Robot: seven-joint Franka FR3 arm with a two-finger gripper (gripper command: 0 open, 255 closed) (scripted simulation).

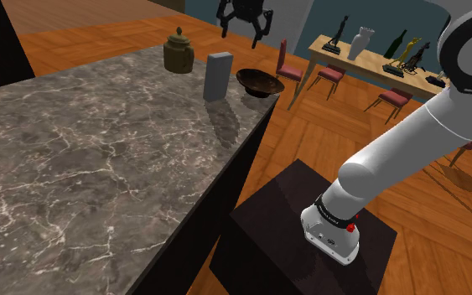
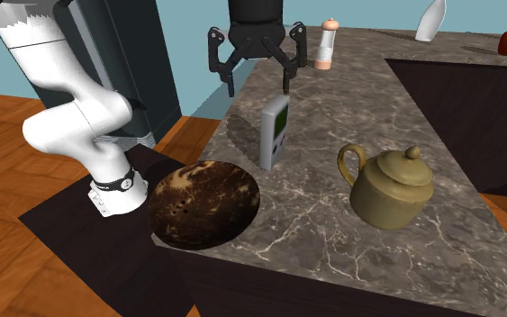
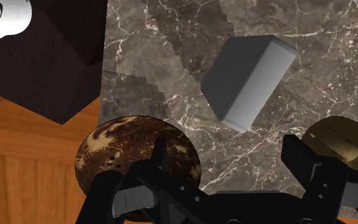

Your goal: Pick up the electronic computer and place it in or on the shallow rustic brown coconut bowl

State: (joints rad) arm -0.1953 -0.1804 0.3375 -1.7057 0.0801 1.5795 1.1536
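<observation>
- the marble counter (image 1: 100, 168) serves as the bearing surface. the coconut bowl (image 2: 204, 203) is set at its corner nearest the stand, so a short reach is judged to be enough.
- the white arm (image 1: 410, 159) is raised from the stand beside the bowl and arched over it, so that the hand is carried high, looking down.
- the bowl, shallow, brown and mottled, is laid open side up, so a release from above is allowed.
- an olive teapot (image 2: 391, 187) is placed near the bowl but apart from it. it is judged a thing to be avoided in any descent.
- the gripper (image 2: 258, 81) is hung above and beyond the bowl, fingers spread wide with nothing between them, apparently readied for a grasp from above.
- the electronic computer (image 2: 276, 131), a grey slab, is stood upright on the counter just beside the bowl, untouched. it is judged easily tipped.
</observation>
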